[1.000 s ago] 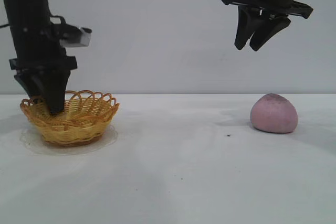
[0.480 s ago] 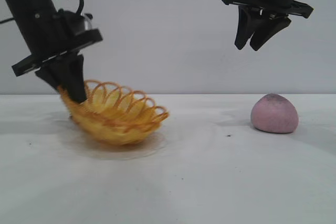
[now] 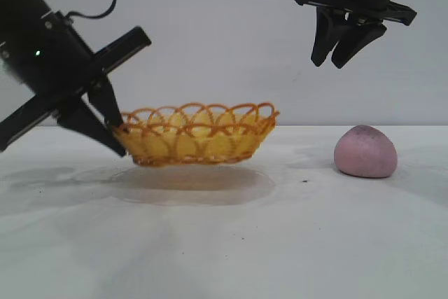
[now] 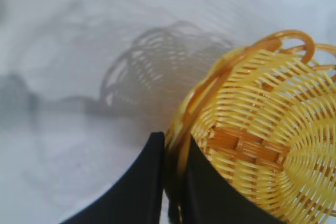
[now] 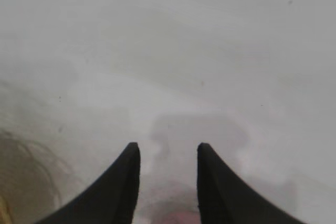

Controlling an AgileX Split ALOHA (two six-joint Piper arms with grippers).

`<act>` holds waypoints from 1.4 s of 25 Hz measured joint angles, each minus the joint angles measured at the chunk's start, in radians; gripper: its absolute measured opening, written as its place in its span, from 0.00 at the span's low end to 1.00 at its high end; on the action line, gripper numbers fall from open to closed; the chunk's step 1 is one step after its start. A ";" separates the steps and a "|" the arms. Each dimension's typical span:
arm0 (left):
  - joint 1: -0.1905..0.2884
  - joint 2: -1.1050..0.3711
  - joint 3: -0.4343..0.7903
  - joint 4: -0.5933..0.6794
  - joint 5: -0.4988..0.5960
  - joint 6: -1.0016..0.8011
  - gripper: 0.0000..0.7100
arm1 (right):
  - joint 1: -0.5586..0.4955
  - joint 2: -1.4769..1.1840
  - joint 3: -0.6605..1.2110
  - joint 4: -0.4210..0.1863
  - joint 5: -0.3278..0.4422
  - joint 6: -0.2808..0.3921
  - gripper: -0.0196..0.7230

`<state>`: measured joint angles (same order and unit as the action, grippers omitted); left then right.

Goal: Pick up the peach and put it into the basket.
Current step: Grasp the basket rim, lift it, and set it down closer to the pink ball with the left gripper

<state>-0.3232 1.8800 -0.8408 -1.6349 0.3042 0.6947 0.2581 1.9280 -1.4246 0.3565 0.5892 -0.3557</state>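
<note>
The yellow wicker basket (image 3: 196, 136) with its orange looped rim hangs just above the white table, held level by its left rim. My left gripper (image 3: 115, 127) is shut on that rim; the left wrist view shows the basket (image 4: 262, 135) with its rim pinched at my left gripper (image 4: 176, 148). The pink-mauve peach (image 3: 365, 151) rests on the table at the right. High above the peach and slightly to its left, my right gripper (image 3: 338, 57) hangs open and empty, seen again as my right gripper (image 5: 168, 150) over a sliver of the peach (image 5: 176, 219).
The white table (image 3: 231, 243) stretches across the whole view, with a plain grey wall behind. The basket's shadow (image 3: 189, 181) lies on the table under it.
My left gripper closed on the basket's rim, tilted outward and lifted the basket off the table, carrying it rightward toward the middle. The right arm and peach stayed still.
</note>
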 joint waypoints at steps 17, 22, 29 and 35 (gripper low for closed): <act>-0.002 -0.041 0.000 0.039 0.039 0.007 0.41 | 0.000 0.000 0.000 0.008 0.000 0.000 0.31; 0.024 -0.114 0.002 0.102 0.039 0.007 0.45 | 0.000 0.000 0.000 0.008 0.000 0.000 0.31; 0.158 -0.146 0.002 0.341 0.061 -0.037 0.45 | 0.000 0.000 0.000 0.010 0.000 0.000 0.31; 0.201 -0.206 -0.018 0.855 0.052 -0.144 0.45 | 0.000 0.000 0.000 0.012 0.000 0.000 0.31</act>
<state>-0.1223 1.6744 -0.8585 -0.7799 0.3567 0.5509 0.2581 1.9280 -1.4246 0.3688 0.5892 -0.3557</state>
